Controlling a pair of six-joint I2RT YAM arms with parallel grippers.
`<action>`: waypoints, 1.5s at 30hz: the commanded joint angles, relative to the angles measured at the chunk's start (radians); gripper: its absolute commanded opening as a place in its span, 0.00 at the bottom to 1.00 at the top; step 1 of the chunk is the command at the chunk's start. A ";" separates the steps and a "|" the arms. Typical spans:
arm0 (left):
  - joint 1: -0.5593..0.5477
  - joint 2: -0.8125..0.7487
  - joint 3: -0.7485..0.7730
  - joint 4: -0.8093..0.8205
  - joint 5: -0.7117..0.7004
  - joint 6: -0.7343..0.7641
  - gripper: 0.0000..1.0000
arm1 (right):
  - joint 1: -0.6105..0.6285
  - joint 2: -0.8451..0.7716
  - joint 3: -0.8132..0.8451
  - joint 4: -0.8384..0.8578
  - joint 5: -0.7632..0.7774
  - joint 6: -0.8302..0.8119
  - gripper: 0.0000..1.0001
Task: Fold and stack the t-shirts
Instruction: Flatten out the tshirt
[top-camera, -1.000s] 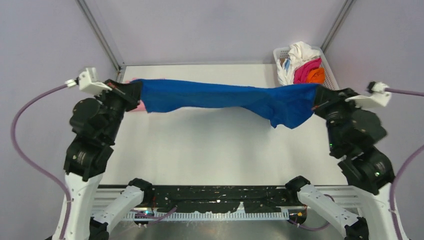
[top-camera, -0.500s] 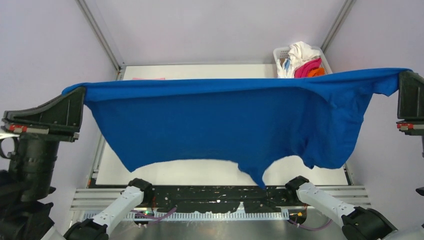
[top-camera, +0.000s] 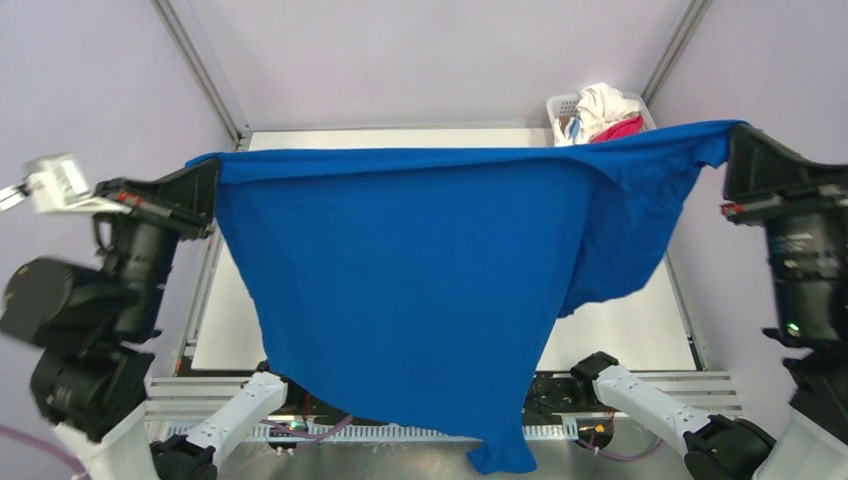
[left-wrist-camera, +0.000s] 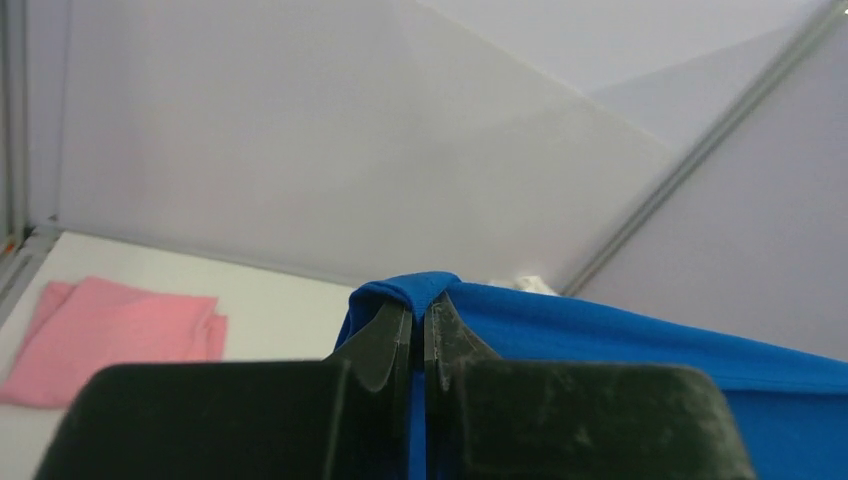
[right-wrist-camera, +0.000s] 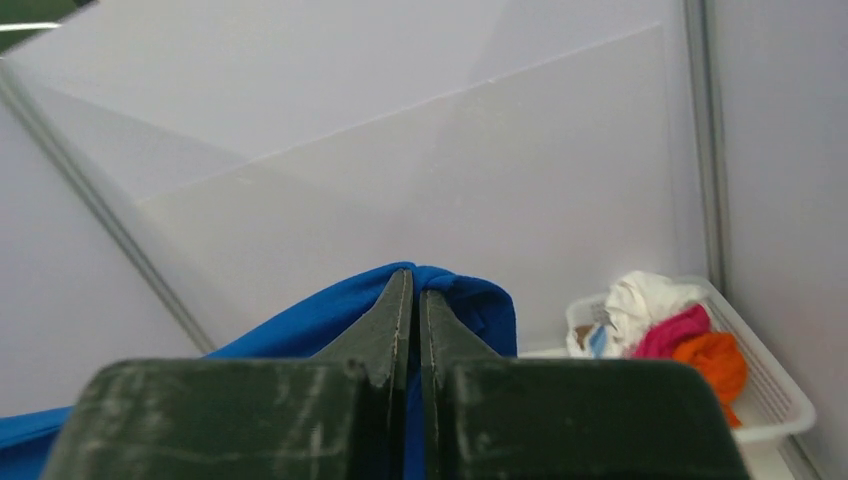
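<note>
The royal blue t-shirt (top-camera: 420, 270) hangs spread wide in the air between my two grippers, high over the table, its plain side facing the top view; its lower end droops past the table's near edge. My left gripper (top-camera: 205, 180) is shut on its left top corner (left-wrist-camera: 425, 292). My right gripper (top-camera: 738, 145) is shut on its right top corner (right-wrist-camera: 440, 285). A folded light pink t-shirt (left-wrist-camera: 110, 335) lies flat on the table at the far left, hidden in the top view by the blue cloth.
A white mesh basket (top-camera: 562, 105) at the far right corner holds white, magenta and orange tees; it also shows in the right wrist view (right-wrist-camera: 775, 385). Grey walls and metal posts close in the table (top-camera: 640, 320) on three sides.
Both grippers have swung inward and away from the camera with the blue t-shirt. The shirt now hangs longer, its lower end dropped below the table's near edge.
</note>
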 joint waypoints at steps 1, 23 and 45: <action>0.006 0.101 -0.136 0.069 -0.282 0.058 0.00 | -0.006 0.042 -0.143 0.166 0.283 -0.076 0.05; 0.193 1.257 0.160 0.332 -0.188 -0.006 0.00 | -0.213 0.922 -0.265 0.498 0.351 0.075 0.05; 0.246 1.576 0.480 0.446 0.012 -0.113 1.00 | -0.306 1.592 0.372 0.574 -0.068 0.050 0.69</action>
